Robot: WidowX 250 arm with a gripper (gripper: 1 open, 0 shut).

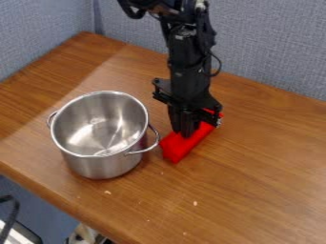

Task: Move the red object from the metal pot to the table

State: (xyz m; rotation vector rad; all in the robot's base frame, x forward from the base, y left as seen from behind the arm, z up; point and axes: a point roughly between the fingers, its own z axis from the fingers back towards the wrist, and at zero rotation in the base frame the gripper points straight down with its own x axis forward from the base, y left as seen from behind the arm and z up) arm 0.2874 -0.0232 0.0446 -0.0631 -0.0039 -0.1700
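Brown wooden desk (pixel 76 71) carries the empty metal pot (pixel 102 133) and, just beside it, the red object (pixel 182 144).

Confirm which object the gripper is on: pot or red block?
The red block, lying on the table right of the empty metal pot; the gripper is shut on it.
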